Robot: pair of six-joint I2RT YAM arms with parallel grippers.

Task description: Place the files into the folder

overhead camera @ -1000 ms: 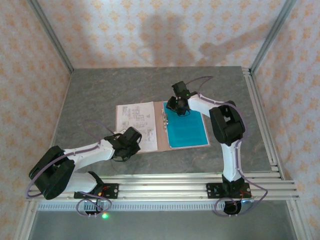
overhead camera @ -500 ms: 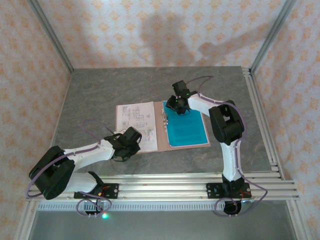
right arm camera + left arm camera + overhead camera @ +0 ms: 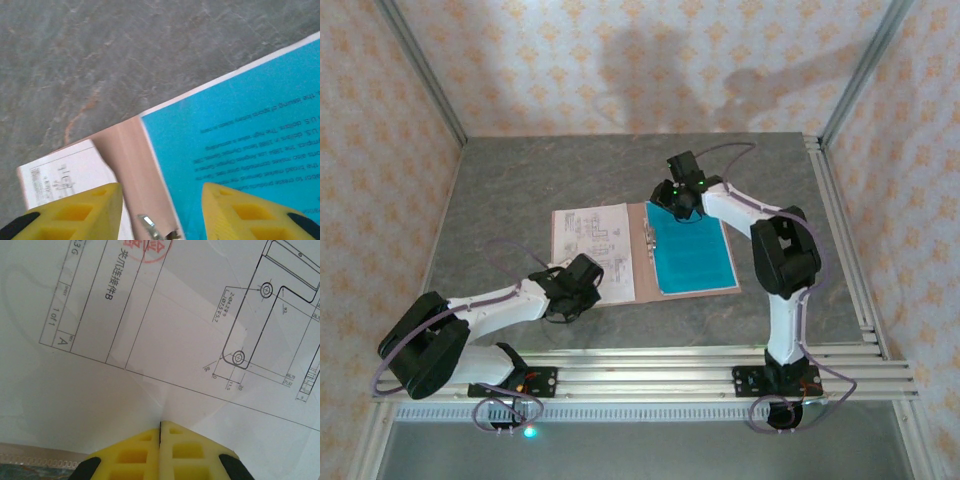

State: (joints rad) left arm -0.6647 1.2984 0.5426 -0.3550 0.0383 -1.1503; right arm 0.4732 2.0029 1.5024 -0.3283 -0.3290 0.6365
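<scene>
On the grey stone-patterned worktop [image 3: 520,190] lies the folder [image 3: 640,272]: salmon card, thin, semi-stiff, open flat, with a metal clip [image 3: 148,221] at its spine. Both files are light, limp, slippery paper (best pinched at a free corner). The white sheet [image 3: 588,238], printed with drawings, occupies the left panel; the teal sheet [image 3: 692,258], faintly printed, the right. Over the white sheet's near edge the left gripper [image 3: 160,426] sits fully closed, tips on the paper. Above the teal sheet's far left corner the right gripper [image 3: 161,192] hovers, jaws apart and empty.
</scene>
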